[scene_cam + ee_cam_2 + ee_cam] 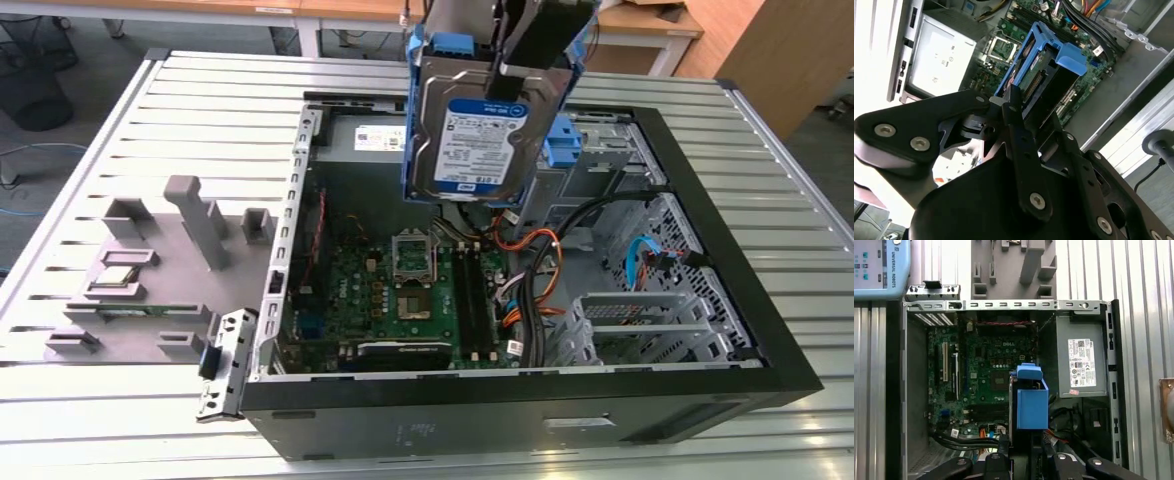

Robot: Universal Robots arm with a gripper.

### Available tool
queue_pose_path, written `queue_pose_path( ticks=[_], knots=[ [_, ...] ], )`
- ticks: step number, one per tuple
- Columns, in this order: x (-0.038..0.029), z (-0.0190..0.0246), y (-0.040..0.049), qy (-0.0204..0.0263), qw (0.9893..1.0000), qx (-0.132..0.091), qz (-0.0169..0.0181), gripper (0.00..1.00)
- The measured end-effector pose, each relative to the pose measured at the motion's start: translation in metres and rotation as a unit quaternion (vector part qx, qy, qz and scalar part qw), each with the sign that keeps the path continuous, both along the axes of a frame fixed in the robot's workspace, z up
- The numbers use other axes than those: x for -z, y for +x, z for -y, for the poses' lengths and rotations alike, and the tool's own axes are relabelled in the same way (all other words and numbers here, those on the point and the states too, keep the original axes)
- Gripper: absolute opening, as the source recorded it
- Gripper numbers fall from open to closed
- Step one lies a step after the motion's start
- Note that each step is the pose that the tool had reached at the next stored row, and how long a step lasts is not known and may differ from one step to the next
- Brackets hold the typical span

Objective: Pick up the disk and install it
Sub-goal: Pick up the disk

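Step in hand: carrying, I judge; the disk [470, 140] is lifted but not yet seated
Pincer: my pincer [1013, 102] is closed narrow on the disk's upper end and carries its whole weight
Disk: hangs upright, blue rails on both sides, above the open computer case [747, 300], over the circuit board [400, 300], near the case edge where the grey power box [358, 140] sits
Next move calls for: in my judgement, squaring the rails to the metal bay [617, 150] and staying clear of the cables [531, 243]

All views down onto computer case [467, 425]
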State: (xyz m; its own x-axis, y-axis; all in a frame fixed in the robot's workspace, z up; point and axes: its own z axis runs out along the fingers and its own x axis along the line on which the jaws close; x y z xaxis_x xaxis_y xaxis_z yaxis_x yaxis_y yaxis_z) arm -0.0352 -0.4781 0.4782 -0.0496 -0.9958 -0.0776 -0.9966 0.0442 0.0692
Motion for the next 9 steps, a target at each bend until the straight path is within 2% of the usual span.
queue_pose_path(
  ticks=[5,9],
  knots=[
    [0.0008,0.0124,0.0,0.0,1.0,0.0,0.0,0.35],
    [0.0013,0.019,0.0,0.0,1.0,0.0,0.0,0.35]
  ],
)
